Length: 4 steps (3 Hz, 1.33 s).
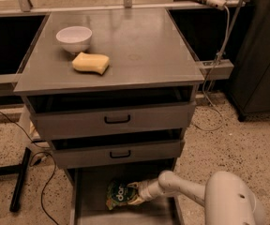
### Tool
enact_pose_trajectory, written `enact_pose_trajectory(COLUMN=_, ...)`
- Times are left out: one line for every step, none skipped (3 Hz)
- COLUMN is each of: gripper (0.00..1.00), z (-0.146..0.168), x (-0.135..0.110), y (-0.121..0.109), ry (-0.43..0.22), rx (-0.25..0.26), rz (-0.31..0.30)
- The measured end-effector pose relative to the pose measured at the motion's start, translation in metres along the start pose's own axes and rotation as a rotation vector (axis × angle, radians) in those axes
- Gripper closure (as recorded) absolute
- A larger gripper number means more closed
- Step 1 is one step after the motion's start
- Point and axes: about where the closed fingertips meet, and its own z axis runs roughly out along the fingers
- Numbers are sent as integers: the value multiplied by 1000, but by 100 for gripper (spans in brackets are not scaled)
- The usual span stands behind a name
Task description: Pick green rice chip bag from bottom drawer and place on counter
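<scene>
I see the counter [139, 46] on top, with a bowl [74, 38] and a sponge [91, 63] toward its back left corner. Below its front edge the bottom drawer [93, 212] stands pulled out, and my arm [186, 191] reaches into it from the right. The green rice chip bag [117, 193] lies on the drawer floor near the middle, its long axis roughly front to back. The gripper [136, 194] sits against the bag's right edge, so the bag lies just to its left. I cannot tell whether it has closed on the bag. I judge the lift must come forward past the two upper drawers before rising to the counter.
</scene>
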Motion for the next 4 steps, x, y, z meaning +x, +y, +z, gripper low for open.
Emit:
enact_pose_trajectory(gripper=100, z=-12, x=-5, y=3, ry=-39, rx=-8, rz=21)
enact_pose_trajectory(gripper=100, z=-46, x=-16, y=3, ry=-73, rx=2, rz=31)
enact_pose_trajectory(gripper=100, z=-93, x=-31, y=4, ry=-89, rx=24, rz=22)
enact_pose_trajectory(gripper=100, z=-155, x=-43, y=6, ry=-71, rx=64, rz=9)
